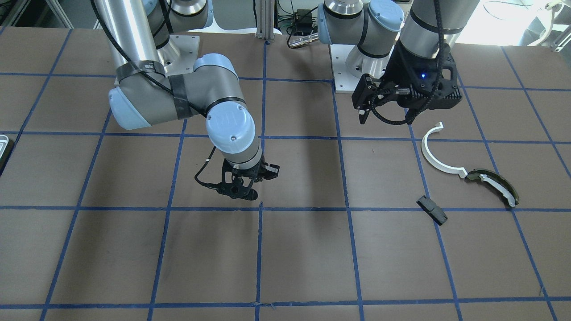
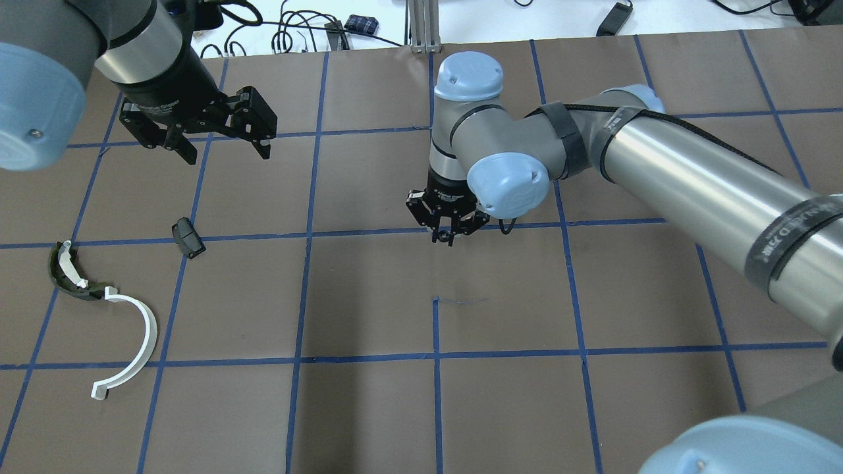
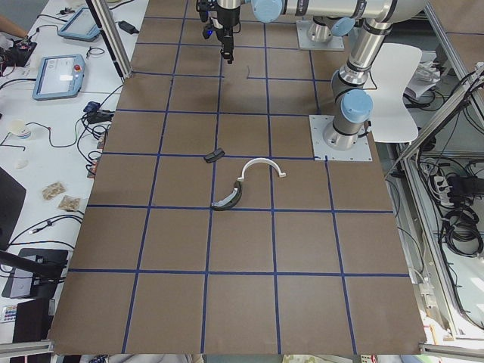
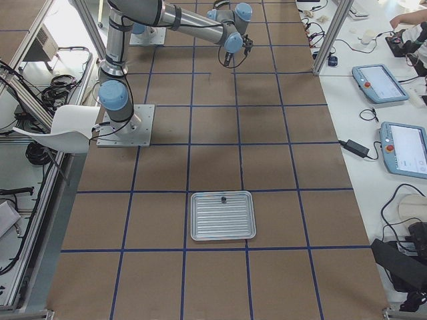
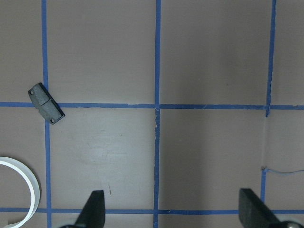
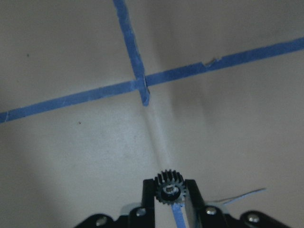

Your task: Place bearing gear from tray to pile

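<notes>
Logging the right arm's black two-finger gripper (image 6: 168, 192) first: we see its fingers (image 6: 148, 192) drawn in narrow, clamped on opposite sides of a small black toothed bearing gear (image 6: 168, 186). The gear sits right at the fingertips with its flat face toward the wrist camera, and its upper teeth stand proud of the finger ends. We note short, even teeth around the visible rim and a paler hub with a round bore. In the overhead view this gripper (image 2: 450, 232) hangs above the brown table with a blue tape grid (image 2: 369, 395), near the table's middle, over a tape line.

The left arm's black two-finger gripper (image 5: 172, 209) is spread wide, with nothing between its fingers (image 5: 95, 211).

The pile (image 3: 228, 200) lies on the robot's left, well apart from the gear. It comprises a thin white half-ring (image 2: 153, 328), a dark olive curved piece with a white strip (image 2: 62, 276) just beside one end of it, and a small black block (image 2: 188, 238) nearby. The shallow pale grey ribbed tray (image 4: 220, 223) rests toward the table's right end, well apart from both grippers.
</notes>
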Robot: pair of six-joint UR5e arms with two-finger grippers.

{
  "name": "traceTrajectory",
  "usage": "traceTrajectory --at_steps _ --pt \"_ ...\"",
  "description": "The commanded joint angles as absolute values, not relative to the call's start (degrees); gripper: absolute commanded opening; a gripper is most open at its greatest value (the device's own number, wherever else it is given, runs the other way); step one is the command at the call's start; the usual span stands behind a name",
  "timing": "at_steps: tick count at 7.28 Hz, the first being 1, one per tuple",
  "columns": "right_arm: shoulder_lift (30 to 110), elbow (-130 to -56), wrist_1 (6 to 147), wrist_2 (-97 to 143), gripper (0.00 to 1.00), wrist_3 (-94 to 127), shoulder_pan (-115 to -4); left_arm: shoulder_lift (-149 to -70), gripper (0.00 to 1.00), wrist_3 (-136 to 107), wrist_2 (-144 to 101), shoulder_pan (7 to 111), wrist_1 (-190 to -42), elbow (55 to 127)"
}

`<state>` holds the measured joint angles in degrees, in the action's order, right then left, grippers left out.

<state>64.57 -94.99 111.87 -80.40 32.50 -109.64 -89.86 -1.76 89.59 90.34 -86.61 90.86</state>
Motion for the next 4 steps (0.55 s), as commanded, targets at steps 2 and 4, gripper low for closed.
traceTrajectory --at_steps 2,4 --pt "63.7 -101.1 119.2 -79.8 0.00 33.5 -112.5 -92.6 1.00 -1.9 89.6 90.4 -80.1 97.9" --pt "63.5 -102.7 123.0 -80.0 0.63 32.6 -112.7 -94.6 1.00 -2.0 89.5 90.5 -68.6 108.2"
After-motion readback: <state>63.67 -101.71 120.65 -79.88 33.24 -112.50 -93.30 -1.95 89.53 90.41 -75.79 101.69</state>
